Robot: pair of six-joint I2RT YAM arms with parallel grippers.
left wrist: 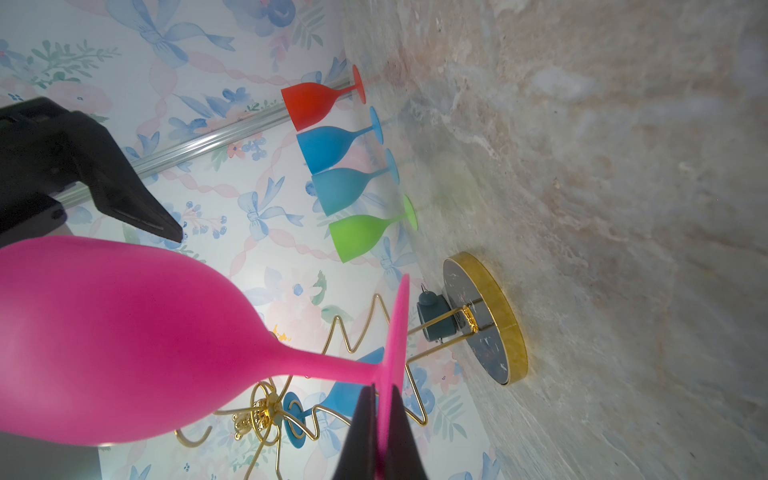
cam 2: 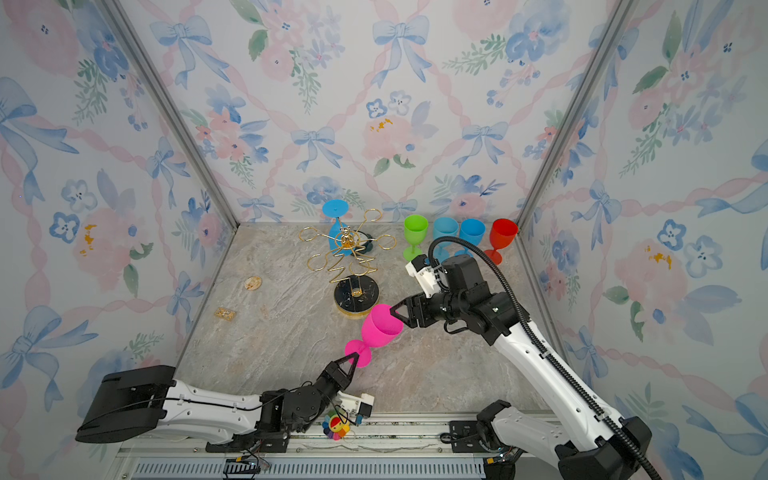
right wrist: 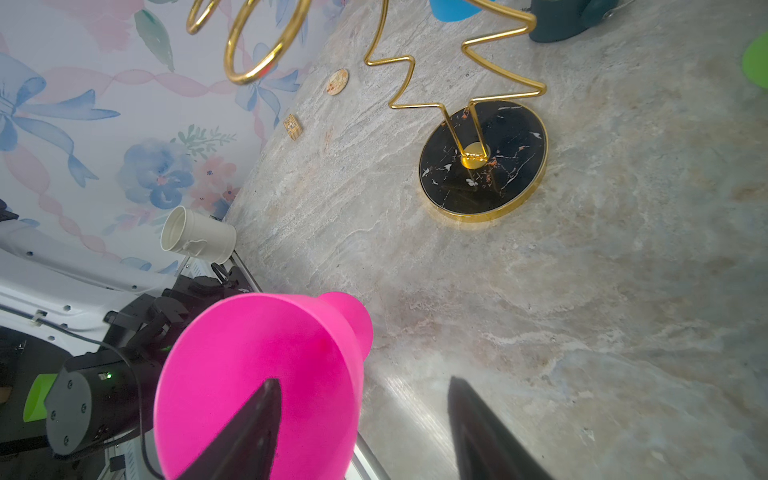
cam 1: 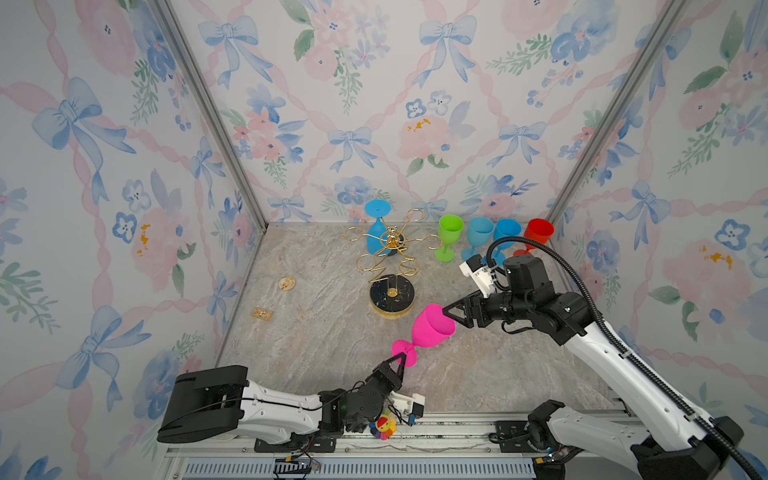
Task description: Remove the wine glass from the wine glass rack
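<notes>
The wine glass (cam 1: pixel 432 328), pink, hangs tilted over the desk (cam 1: pixel 324 332) in both top views, clear of the rack (cam 1: pixel 392 297), which holds 1 blue glass (cam 1: pixel 376 237). In the left wrist view, the left fingers (left wrist: pixel 361 432) are clenched on its foot. In the right wrist view, the right fingers (right wrist: pixel 249 424) are spread astride its rim. Removal looks done, and setting it down remains.

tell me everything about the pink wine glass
Opaque, matte hot-pink wine glass, plastic-looking: rounded bowl, short stem, flat round foot. It is off the rack, held in the air near its base, tilted with its mouth toward the right hand. The left hand is shut on the foot's edge; the right hand is open, straddling the rim, one finger inside the bowl.
</notes>
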